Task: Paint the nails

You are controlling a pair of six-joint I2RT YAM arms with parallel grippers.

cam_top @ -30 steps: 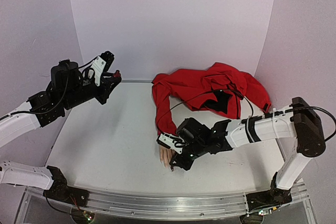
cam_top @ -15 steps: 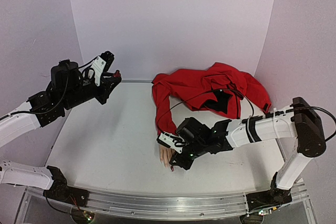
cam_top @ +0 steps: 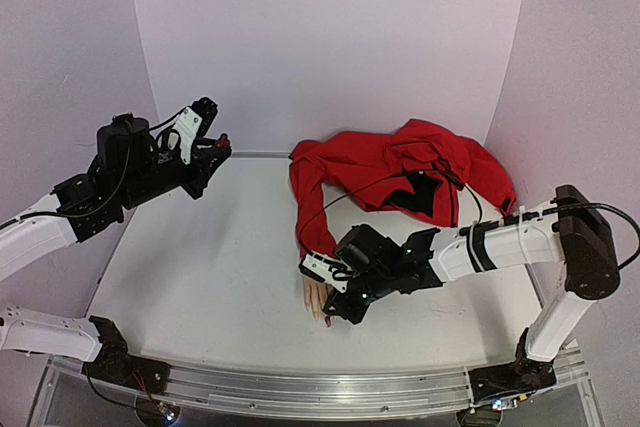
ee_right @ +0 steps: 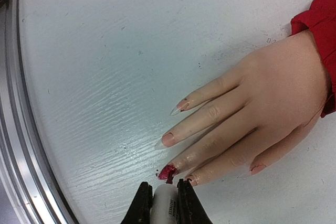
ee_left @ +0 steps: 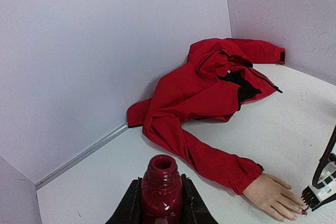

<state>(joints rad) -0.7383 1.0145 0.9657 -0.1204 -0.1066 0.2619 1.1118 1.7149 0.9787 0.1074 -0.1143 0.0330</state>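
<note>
Currently the right tool (ee_right: 164,198) is clamped on the white cap (ee_right: 164,209), with the brush at the red nail among the nails (ee_right: 168,171); the others look mostly bare. The hand (ee_right: 273,93) lies near the desk's (ee_right: 105,51) 6 o'clock edge. The left tool (ee_left: 161,205) is clamped on the open bottle (ee_left: 162,182), raised at 10 o'clock.

Risks:
- Brush overruns onto skin or desk.
- Pressure slides the loose hand.
- Tilted bottle spills.

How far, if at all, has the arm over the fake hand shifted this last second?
No visible move: the right gripper sits at the same spot over the mannequin hand, no nearer the red sleeve.
</note>
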